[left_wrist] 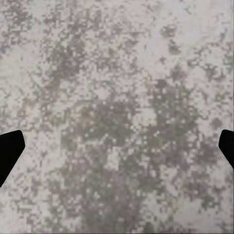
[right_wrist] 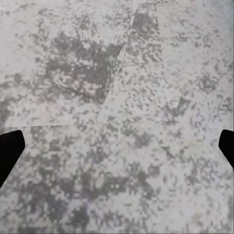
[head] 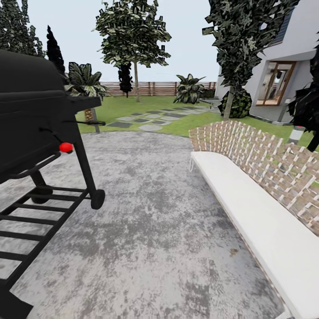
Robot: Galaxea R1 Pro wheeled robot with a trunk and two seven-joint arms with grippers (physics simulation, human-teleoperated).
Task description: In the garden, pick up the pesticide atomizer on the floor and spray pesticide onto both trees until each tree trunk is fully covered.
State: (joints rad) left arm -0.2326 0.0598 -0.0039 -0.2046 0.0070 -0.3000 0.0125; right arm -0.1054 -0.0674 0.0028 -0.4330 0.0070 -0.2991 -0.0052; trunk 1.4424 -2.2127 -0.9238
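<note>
Mottled grey paving between black grill and white bench.

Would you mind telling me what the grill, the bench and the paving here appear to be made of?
Grill: probably painted metal, with a smooth matte black body and thin bar shelf.
Bench: the back looks like woven wicker or rattan, a tan open lattice; the seat is a smooth white pad, possibly fabric.
Paving: mottled grey stone or concrete, with joints visible in the right wrist view.
</note>
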